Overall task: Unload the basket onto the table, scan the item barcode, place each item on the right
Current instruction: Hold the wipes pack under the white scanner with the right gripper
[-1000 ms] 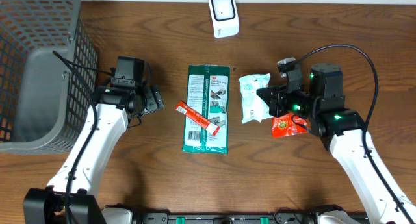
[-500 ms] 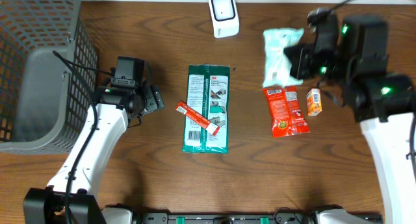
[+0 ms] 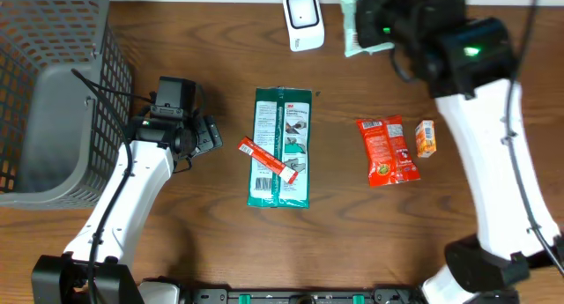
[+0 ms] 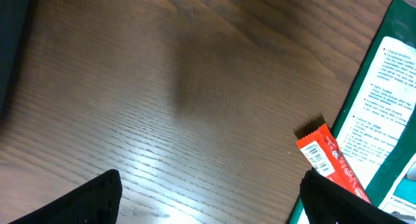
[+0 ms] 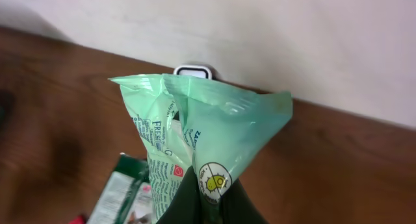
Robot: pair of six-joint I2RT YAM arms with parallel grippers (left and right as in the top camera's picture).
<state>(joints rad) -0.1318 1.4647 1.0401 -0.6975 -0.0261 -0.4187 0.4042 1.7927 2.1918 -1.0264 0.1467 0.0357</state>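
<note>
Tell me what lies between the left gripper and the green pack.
A slim red sachet lies there, its far end overlapping the green pack; the rest is bare table. The overhead view shows it.

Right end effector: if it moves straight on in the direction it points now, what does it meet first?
Probably the white scanner, which shows just past the green packet that the right end effector grips; the wall lies behind it. Depth is unclear.

basket (image 3: 22, 66) walls left edge, open lane between green packet (image 3: 282, 128) and red bag (image 3: 384, 150)
</note>
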